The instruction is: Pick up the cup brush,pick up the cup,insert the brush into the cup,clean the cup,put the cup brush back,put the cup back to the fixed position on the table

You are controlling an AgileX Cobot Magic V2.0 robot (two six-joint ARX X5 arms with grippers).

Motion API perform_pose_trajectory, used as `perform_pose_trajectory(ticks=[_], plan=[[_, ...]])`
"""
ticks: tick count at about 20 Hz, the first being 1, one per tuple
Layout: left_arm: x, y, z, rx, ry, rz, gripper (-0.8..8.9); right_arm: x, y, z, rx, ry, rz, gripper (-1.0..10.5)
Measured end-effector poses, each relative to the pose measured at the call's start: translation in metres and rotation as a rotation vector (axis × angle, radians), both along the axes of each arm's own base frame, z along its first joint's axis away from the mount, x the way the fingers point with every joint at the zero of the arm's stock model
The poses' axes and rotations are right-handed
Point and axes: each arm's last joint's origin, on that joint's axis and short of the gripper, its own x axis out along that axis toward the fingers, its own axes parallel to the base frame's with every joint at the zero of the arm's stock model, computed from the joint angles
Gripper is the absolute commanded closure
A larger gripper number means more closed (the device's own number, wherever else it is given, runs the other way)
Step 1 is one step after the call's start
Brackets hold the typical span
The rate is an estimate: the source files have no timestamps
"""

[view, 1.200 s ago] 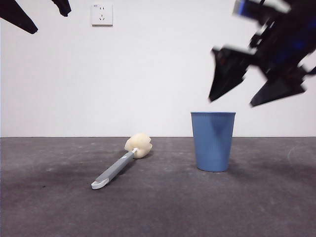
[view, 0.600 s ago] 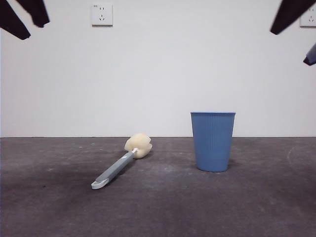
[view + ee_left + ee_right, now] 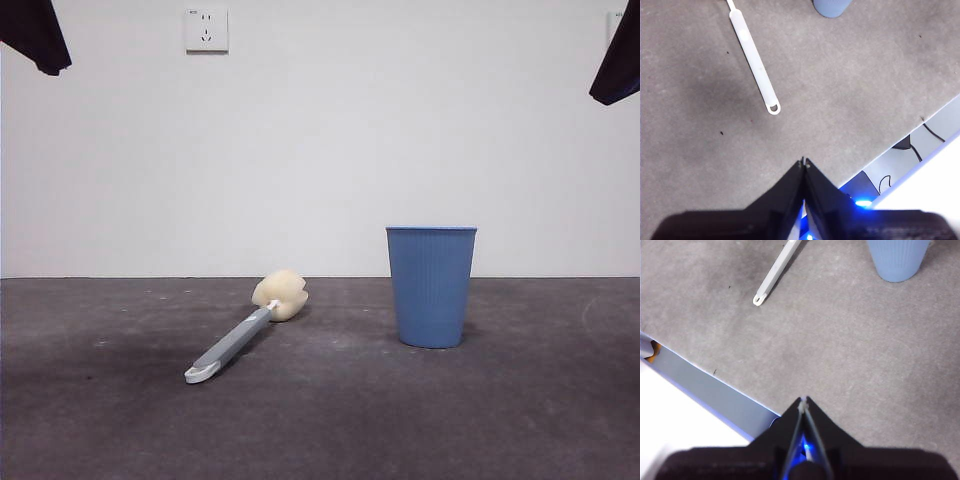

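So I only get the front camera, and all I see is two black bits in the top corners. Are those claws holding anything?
Observer: No. The left claw is shut on nothing, raised above the table.
Operator: And the other one?
Observer: The right claw is shut and empty too. Its camera shows the cup standing untouched.
Operator: Is there a hole in the brush's handle?
Observer: Yes, the cup brush ends in a small white loop, open through the middle.
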Motion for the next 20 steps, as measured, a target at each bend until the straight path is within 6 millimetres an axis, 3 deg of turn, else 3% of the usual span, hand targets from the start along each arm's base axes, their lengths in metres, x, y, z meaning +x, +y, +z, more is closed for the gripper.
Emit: perform_pose_trajectory(ticks=[6,9,12,15,18,20], plan=[[0.000,0.000,0.000,-0.002,-0.003,0.001,8.17,0.000,0.000,0.000,0.000,0.000,0.000,9.5],[0.000,0.012,0.009,-0.027,-0.082,0.045,8.17,0.000,0.000,0.000,0.000,0.000,0.000,9.5],[0.002,0.035,0.039,-0.157,-0.390,0.163,8.17,0.000,0.000,0.000,0.000,0.000,0.000,9.5],[-0.008,0.063,0.065,-0.251,-0.759,0.299,8.17,0.000,0.000,0.000,0.000,0.000,0.000,9.5],[-0.027,0.082,0.058,-0.232,-1.008,0.383,8.17,0.000,0.000,0.000,0.000,0.000,0.000,9.5],[-0.039,0.090,0.037,-0.206,-1.103,0.435,8.17,0.000,0.000,0.000,0.000,0.000,0.000,9.5]])
